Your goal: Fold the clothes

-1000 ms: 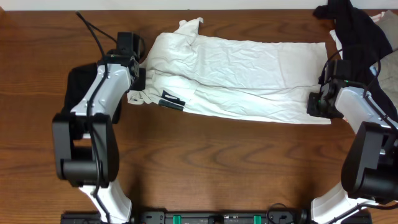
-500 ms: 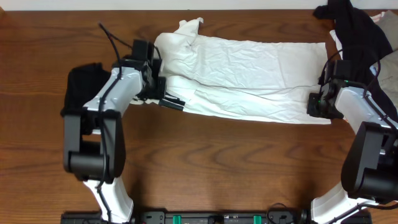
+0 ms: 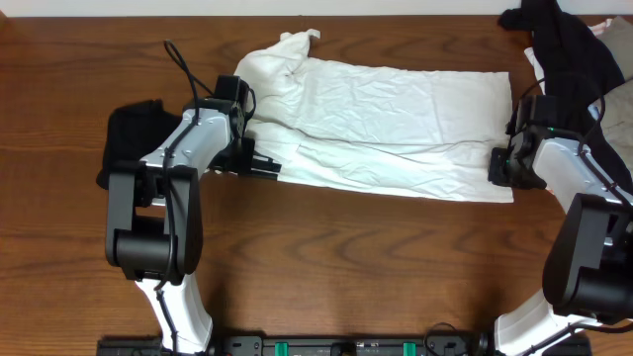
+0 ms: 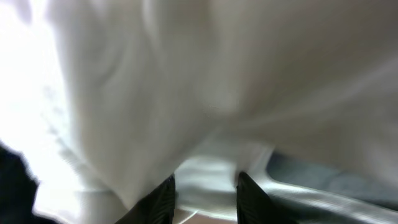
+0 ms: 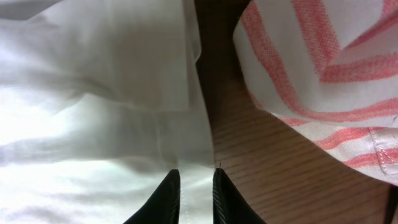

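Observation:
The large wrinkled white shirt lies spread across the far half of the wooden table, with small black stripe marks at its lower left hem. My left gripper is at that lower left corner; in the left wrist view white fabric lies between its fingers and fills the view. My right gripper is at the shirt's right edge; in the right wrist view its fingers are slightly open over the shirt's hem.
A black garment lies at the left beside my left arm. A black garment is piled at the back right corner. A red-striped white garment lies just right of my right gripper.
My left gripper moved right onto the shirt's lower left corner, then a little toward the front. The shirt shifted left, its right edge pulling in. My right gripper stayed put.

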Motion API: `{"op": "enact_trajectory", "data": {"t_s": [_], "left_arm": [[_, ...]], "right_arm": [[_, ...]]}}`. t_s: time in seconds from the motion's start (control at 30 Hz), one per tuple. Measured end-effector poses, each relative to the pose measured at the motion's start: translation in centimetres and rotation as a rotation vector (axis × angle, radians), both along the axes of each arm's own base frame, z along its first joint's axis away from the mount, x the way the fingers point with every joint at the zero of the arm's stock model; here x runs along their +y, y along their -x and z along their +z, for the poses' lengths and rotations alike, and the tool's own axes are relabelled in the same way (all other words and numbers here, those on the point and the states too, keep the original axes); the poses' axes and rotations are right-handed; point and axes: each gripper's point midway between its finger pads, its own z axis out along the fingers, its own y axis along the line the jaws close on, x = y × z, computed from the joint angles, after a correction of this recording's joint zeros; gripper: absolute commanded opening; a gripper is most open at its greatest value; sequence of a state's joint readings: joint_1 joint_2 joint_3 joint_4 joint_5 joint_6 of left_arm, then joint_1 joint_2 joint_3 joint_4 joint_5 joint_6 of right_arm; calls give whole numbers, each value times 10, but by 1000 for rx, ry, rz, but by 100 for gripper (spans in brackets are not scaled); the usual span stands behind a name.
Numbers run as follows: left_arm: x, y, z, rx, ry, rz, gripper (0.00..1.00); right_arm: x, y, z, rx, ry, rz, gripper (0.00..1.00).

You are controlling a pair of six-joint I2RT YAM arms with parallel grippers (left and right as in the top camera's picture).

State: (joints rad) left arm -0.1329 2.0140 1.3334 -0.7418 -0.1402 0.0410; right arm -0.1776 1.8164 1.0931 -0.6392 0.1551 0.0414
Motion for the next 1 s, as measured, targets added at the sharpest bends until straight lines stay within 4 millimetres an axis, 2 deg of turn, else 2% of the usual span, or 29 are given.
{"op": "enact_trajectory", "data": {"t_s": [0.13, 0.3, 0.6, 0.7, 0.8, 1.0], "left_arm": [[6, 10, 1, 33, -33, 39, 33], [7, 13, 1, 41, -35, 65, 33], [-1, 15, -1, 48, 16, 69, 33], [-3, 16, -1, 55, 27, 69, 33], [-3, 22, -2, 81, 27, 70, 33], [-3, 38, -1, 144, 29, 80, 33]], "right_arm": [[0, -2, 0, -9, 2, 0, 18], [-2, -10, 2, -44, 7, 0, 19], [1, -23, 5, -96, -13, 13, 19], [5, -23, -2, -85, -33, 23, 20], [8, -18, -17, -42, -53, 34, 20], [7, -15, -18, 15, -52, 38, 20]]}}
